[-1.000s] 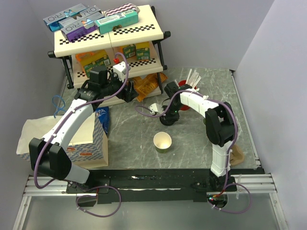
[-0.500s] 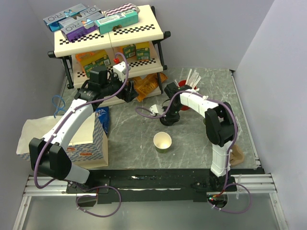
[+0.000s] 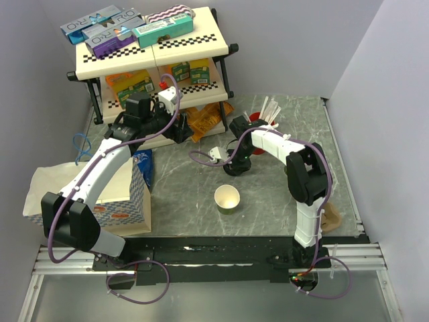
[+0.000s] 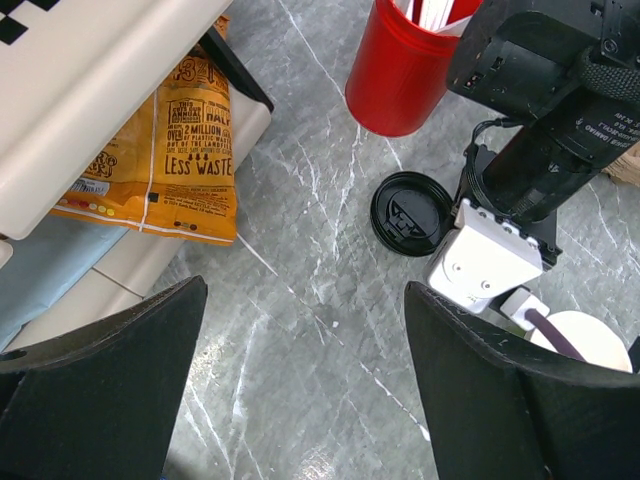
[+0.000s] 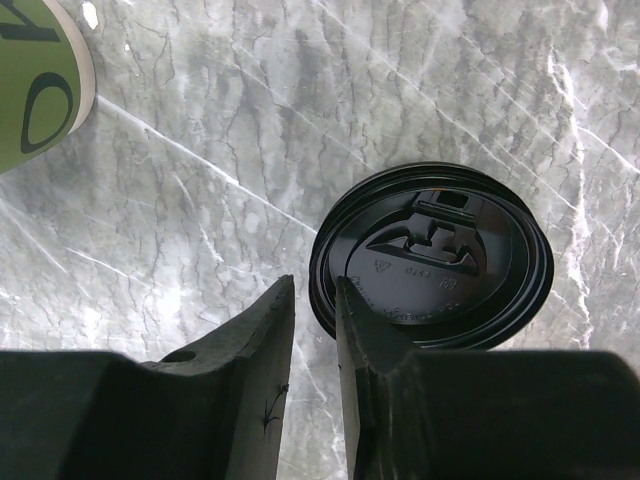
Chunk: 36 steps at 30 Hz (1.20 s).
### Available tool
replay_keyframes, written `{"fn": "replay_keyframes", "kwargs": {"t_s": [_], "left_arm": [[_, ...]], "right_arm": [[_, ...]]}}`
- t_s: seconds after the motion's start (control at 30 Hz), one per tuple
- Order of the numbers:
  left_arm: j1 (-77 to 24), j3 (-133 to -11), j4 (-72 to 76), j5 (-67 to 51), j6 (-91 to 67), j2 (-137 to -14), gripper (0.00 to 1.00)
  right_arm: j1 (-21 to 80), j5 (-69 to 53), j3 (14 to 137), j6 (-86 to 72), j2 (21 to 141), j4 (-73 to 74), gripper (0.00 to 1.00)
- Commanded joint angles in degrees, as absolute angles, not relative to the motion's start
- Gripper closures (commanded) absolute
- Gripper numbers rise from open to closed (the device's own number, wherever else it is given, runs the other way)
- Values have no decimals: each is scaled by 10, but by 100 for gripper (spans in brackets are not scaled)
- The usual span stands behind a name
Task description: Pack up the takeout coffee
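Legible print, by view
The orange snack bag (image 4: 165, 150) beneath the shelf (image 4: 60, 90) carries "LESS WASTE" in large dark capitals, with "2 MILLION" in the lines above; the finer print around these is too small to read. On the shelf's top board, the blue-grey box (image 3: 90, 23) shows large letters ending in "RO". The green cup (image 5: 30, 90) bears two large black letters, one a rounded "O" or "D", the other partly cut off. The black lid (image 5: 435, 260) has an embossed triangle mark, and the characters beside it are illegible
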<state>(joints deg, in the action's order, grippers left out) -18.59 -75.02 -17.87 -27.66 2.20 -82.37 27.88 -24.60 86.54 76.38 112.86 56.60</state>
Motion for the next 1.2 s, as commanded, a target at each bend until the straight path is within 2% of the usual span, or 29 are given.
{"fn": "replay_keyframes", "kwargs": {"t_s": [0.0,0.47,0.73,1.17], "left_arm": [[-188,-759,-159,-288,25,-825,14],[-188,-758,-158,-287,25,-826,14],[-188,-755,-156,-287,26,-829,13],[-188,-750,-142,-300,14,-835,14]], "right_arm": [[283,-252,865,783,1132,571,69],[285,-251,886,779,1148,584,80],[283,-252,898,780,1150,594,81],[273,-277,954,760,1169,644,94]]}}
